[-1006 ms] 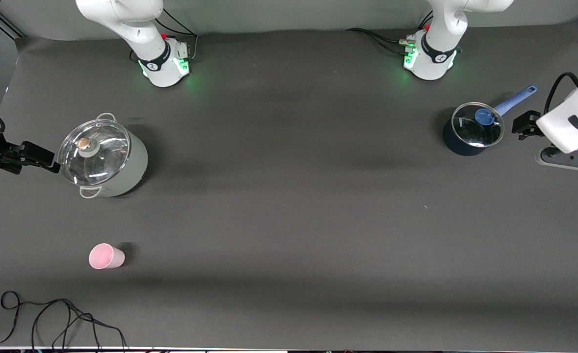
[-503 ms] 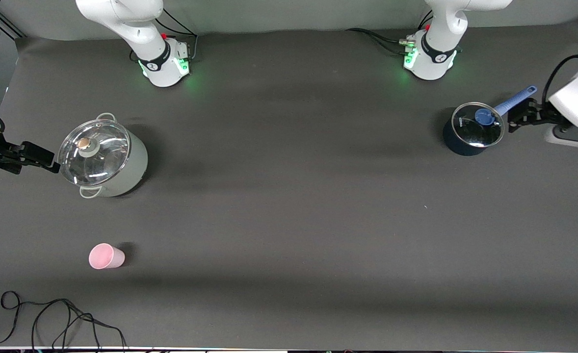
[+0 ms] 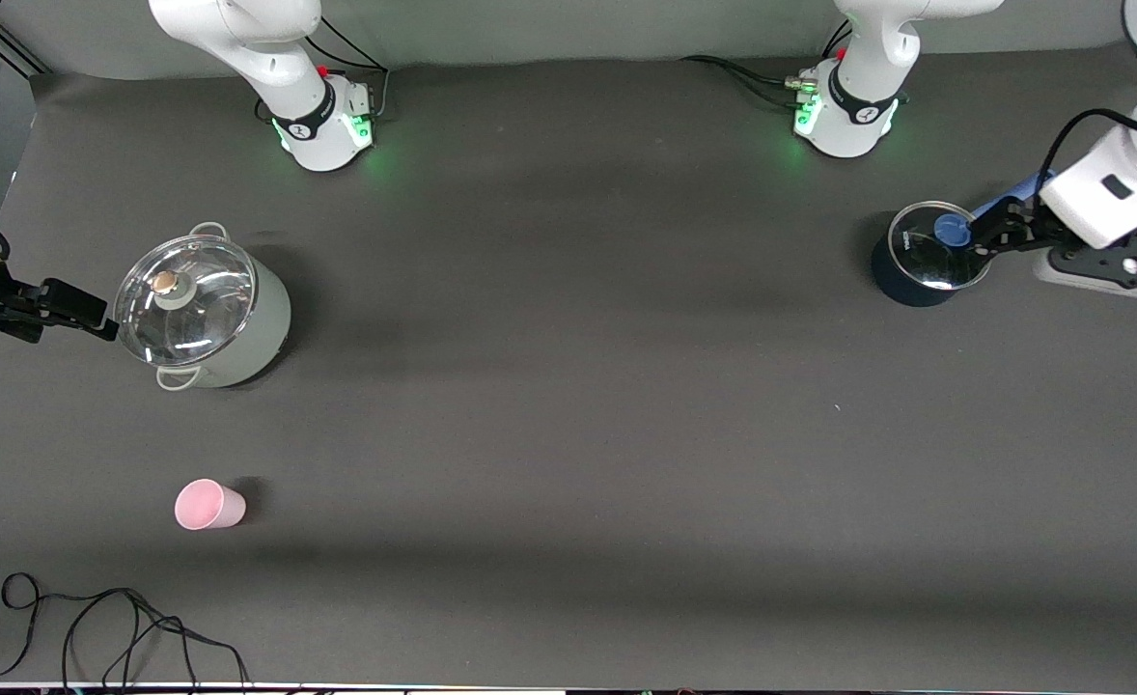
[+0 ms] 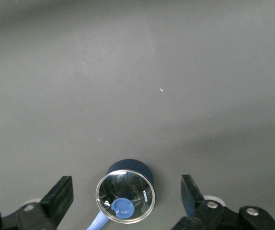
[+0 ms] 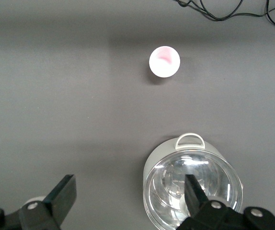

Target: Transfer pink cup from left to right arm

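The pink cup (image 3: 208,505) stands upright on the dark table, toward the right arm's end and nearer to the front camera than the grey pot (image 3: 200,311). It also shows in the right wrist view (image 5: 164,61), apart from both grippers. My left gripper (image 3: 998,234) is open and empty, over the dark blue saucepan (image 3: 928,256); in the left wrist view (image 4: 125,196) the saucepan's lid (image 4: 125,196) lies between its jaws. My right gripper (image 3: 71,309) is open and empty, waiting beside the grey pot; in the right wrist view (image 5: 130,194) one finger is over the pot's lid (image 5: 192,189).
A black cable (image 3: 96,627) lies coiled near the table's front edge, by the cup, and shows in the right wrist view (image 5: 233,12). The saucepan's blue handle (image 3: 1008,203) is partly hidden by my left gripper. Both arm bases (image 3: 322,121) stand along the back.
My left gripper has moved from the table's end in over the blue saucepan. The right arm, the cup and both pots have not moved.
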### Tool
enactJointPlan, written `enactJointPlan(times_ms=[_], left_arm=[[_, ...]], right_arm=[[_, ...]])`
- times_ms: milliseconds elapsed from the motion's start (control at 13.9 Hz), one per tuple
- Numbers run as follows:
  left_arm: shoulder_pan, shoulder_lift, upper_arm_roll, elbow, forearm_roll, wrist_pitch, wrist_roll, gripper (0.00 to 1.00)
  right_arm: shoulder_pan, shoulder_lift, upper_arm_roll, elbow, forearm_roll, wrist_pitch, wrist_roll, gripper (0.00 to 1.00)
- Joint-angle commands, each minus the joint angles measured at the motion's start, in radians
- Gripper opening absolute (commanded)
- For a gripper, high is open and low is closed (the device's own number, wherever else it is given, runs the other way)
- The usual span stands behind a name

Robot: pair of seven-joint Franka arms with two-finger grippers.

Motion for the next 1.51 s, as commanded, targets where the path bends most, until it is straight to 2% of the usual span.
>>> enactJointPlan(times_ms=[0, 1006, 1437], left_arm=[[0.012, 0.023, -0.015, 0.036, 0.004, -0.017, -0.01, 1.0], [0.015, 0.012, -0.013, -0.007, 0.001, 0.003, -0.01, 1.0], [0.021, -0.073, 0.001, -0.148, -0.049, 0.072, -0.009, 1.0]], right_arm=[[0.005, -0.015, 0.001, -0.007, -0.015, -0.005, 0.022, 1.0], [-0.001, -0.016, -0.004, -0.007, -0.01, -0.005, 0.022, 1.0], [-0.004, -0.015, -0.004, -0.007, -0.01, -0.005, 0.011, 1.0]])
